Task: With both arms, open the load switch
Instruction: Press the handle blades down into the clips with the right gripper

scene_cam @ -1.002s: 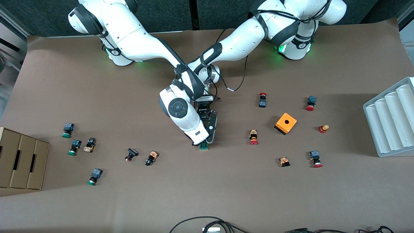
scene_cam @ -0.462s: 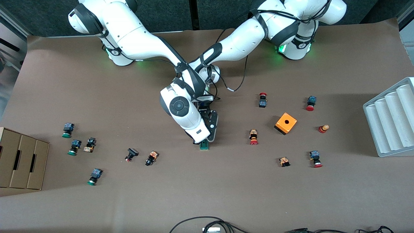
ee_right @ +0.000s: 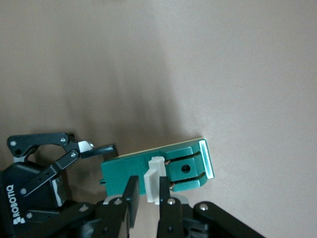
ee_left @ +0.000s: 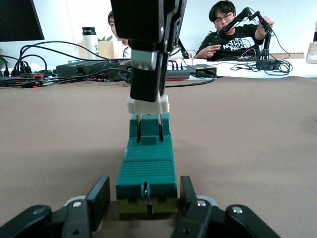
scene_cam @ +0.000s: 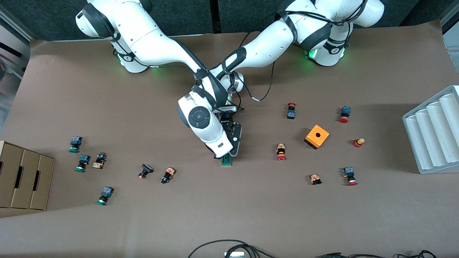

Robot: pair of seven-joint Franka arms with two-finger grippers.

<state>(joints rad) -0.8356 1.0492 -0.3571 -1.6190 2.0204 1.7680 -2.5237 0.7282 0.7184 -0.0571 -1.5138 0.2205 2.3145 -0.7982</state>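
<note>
Mid-table, away from every edge, the load switch (ee_left: 147, 166) lies flat; the left gripper (ee_left: 146, 206) clamps its body, while the right gripper (ee_right: 146, 197) pinches its white sliding piece (ee_left: 147, 104).

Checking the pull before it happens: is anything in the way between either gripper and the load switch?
Nothing visible. The left gripper is shut on the load switch body, and the right gripper is shut on its white sliding piece.
</note>
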